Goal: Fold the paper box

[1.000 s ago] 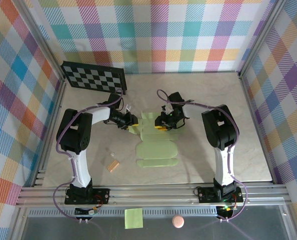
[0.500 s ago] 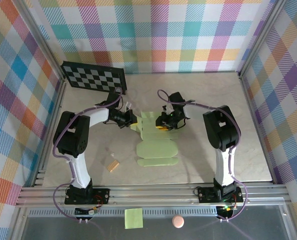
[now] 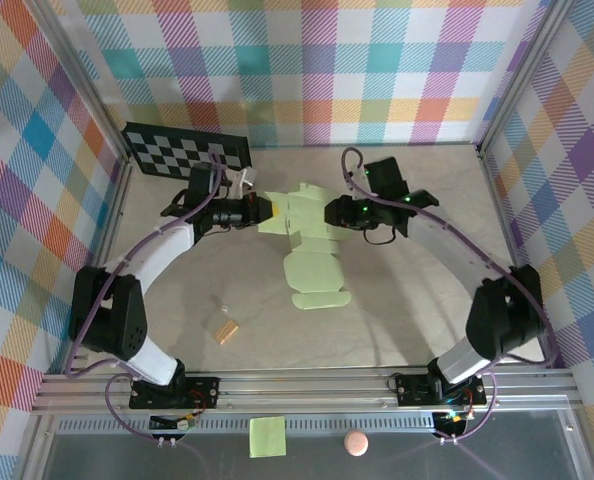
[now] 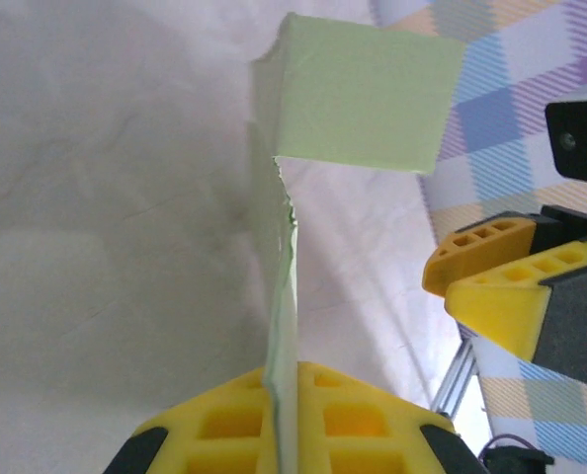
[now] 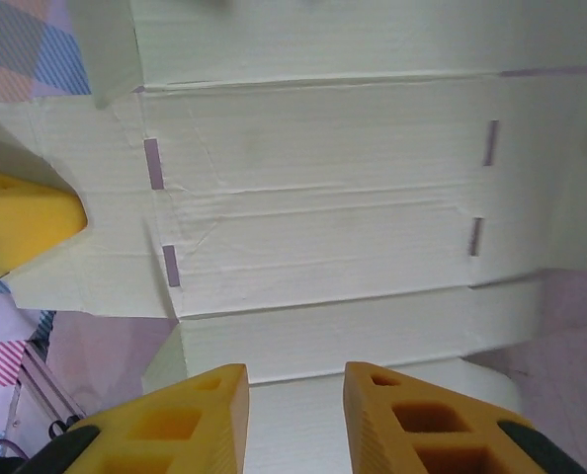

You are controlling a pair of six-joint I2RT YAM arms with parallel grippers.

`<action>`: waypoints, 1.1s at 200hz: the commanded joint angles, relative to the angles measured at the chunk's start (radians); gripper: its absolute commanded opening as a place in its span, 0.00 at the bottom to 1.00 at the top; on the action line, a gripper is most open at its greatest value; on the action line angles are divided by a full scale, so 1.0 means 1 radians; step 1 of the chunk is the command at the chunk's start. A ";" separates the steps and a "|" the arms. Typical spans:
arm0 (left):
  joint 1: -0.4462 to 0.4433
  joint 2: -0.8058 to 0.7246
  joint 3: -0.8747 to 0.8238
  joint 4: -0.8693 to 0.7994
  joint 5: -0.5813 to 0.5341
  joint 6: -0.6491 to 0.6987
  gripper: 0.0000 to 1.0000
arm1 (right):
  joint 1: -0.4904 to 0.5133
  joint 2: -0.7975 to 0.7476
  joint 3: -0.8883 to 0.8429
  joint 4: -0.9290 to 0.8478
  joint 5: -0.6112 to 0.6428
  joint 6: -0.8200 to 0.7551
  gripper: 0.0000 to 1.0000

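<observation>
Both arms have lifted straight up since a second ago, and the paper box (image 3: pixel 312 255) has gone with them, now held up off the beige table (image 3: pixel 427 330) and turned so its long rounded flaps trail toward you. Your left arm (image 3: pixel 157 250) sweeps in from the left and your right arm (image 3: pixel 457 250) from the right, meeting over the far middle of the table with the pale green card between them. Behind the left arm the checkerboard panel (image 3: pixel 185 152) leans at the far left corner. Your left gripper (image 3: pixel 262 212) is clamped on the card's left edge; its wrist camera shows the sheet edge-on, pinched between the yellow fingers (image 4: pixel 224 430), with a flap bent over at the top. Your right gripper (image 3: pixel 332 212) sits at the card's right edge, its fingers partly apart with the creased panel spread across the gap beyond them; you can't tell whether they touch it. On the near ledge lies a square sticky note (image 3: pixel 267 436), just right of it a pink ball (image 3: pixel 355 442), and a small tan block (image 3: pixel 226 329) rests on the table near the left arm.
</observation>
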 commanded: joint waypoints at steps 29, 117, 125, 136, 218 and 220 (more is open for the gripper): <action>0.002 -0.154 0.052 -0.047 0.147 0.166 0.00 | -0.005 -0.214 -0.011 -0.010 0.018 -0.232 0.35; -0.001 -0.393 0.040 -0.260 0.311 0.567 0.00 | -0.002 -0.360 0.099 -0.144 -0.272 -0.675 0.44; -0.003 -0.406 0.036 -0.282 0.331 0.602 0.00 | -0.001 -0.363 0.115 -0.161 -0.294 -0.704 0.45; -0.004 -0.434 0.025 -0.304 0.358 0.660 0.00 | -0.002 -0.361 0.146 -0.189 -0.312 -0.731 0.45; -0.010 -0.542 0.027 -0.590 0.429 1.034 0.00 | 0.063 -0.259 0.422 -0.458 -0.409 -0.904 0.49; -0.010 -0.542 0.031 -0.599 0.427 1.042 0.00 | 0.064 -0.257 0.428 -0.464 -0.410 -0.909 0.50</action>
